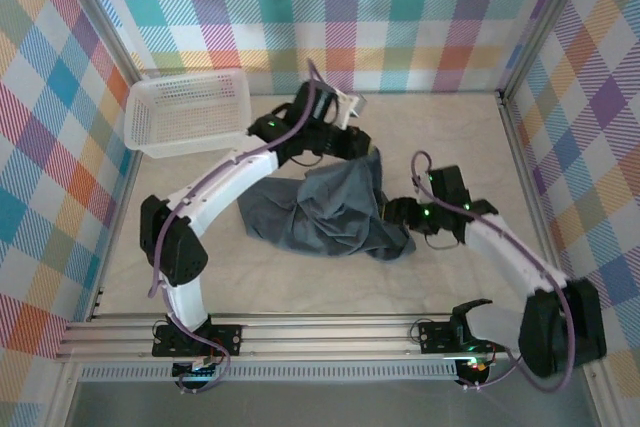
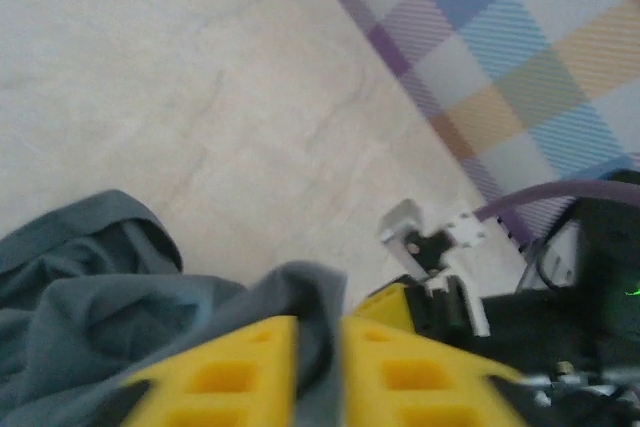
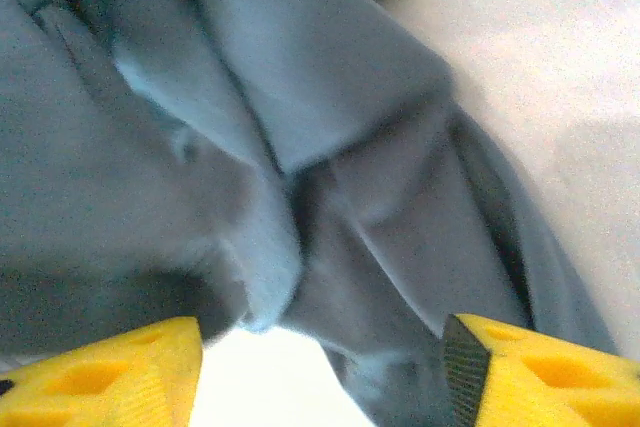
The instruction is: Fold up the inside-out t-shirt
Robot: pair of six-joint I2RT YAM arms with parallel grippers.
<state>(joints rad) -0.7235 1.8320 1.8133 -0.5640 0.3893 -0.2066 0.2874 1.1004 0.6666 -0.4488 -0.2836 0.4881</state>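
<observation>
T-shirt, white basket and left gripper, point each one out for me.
t-shirt (image 1: 330, 212), top external view, middle of the crumpled body.
white lattice basket (image 1: 190, 144), top external view, near wall.
left gripper (image 2: 320, 347), left wrist view, the narrow gap pinching cloth.

White plastic lattice basket (image 1: 190, 112) at ten o'clock on the cream table cover (image 1: 300, 287), tilted against the corner. Pastel plaid walls (image 1: 400, 17) from nine round through twelve to three o'clock. Aluminium rail (image 1: 330, 332) across six o'clock.
</observation>
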